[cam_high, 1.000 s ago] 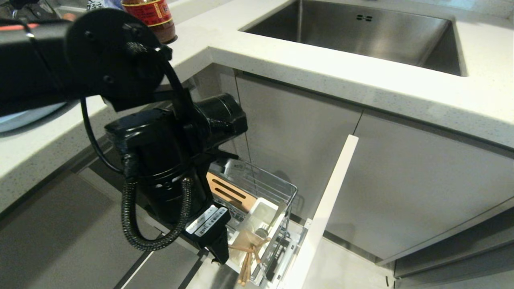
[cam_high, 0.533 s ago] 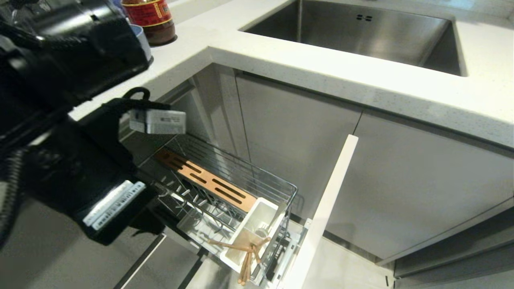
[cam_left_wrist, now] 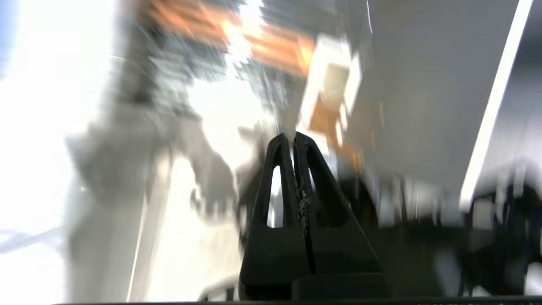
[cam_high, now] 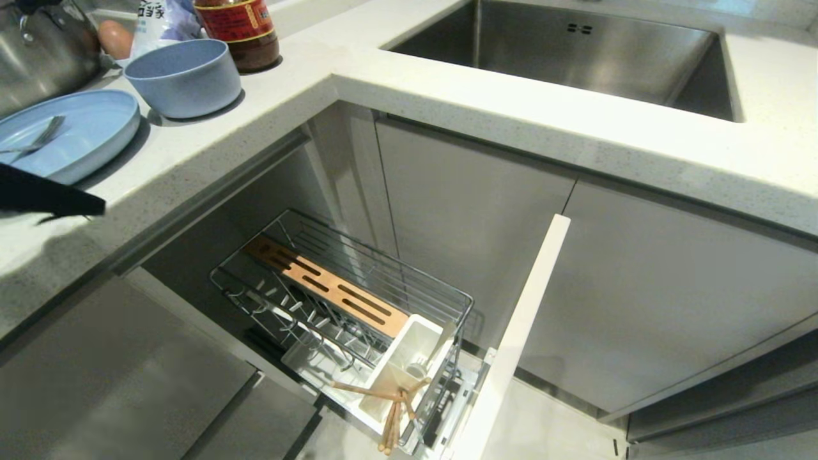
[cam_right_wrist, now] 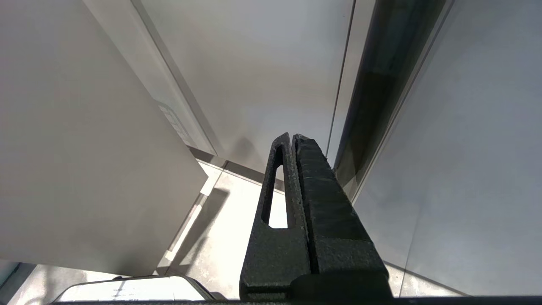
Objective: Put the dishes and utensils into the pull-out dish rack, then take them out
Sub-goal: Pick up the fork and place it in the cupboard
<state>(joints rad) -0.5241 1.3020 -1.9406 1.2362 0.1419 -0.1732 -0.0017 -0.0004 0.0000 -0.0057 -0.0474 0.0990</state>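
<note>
The dish rack [cam_high: 345, 306] is pulled out from under the white counter [cam_high: 511, 121], low down near the floor. Its wood strip [cam_high: 326, 287] runs along the far side. The white cup [cam_high: 409, 364] sits at the front end, with the chopsticks [cam_high: 391, 409] in it, leaning out. Up on the counter sit the blue plate [cam_high: 83, 137], with a fork [cam_high: 38, 137] on it, and the blue bowl [cam_high: 184, 76] just beside it. A brown bottle [cam_high: 239, 29] and a steel pot [cam_high: 38, 51] stand behind them. The steel sink [cam_high: 575, 57] is set into the counter farther along. The left hand [cam_left_wrist: 294, 137] is shut tight and holds nothing. The right hand [cam_right_wrist: 292, 137] is shut too, pointing at gray cabinet doors [cam_right_wrist: 262, 76].
</note>
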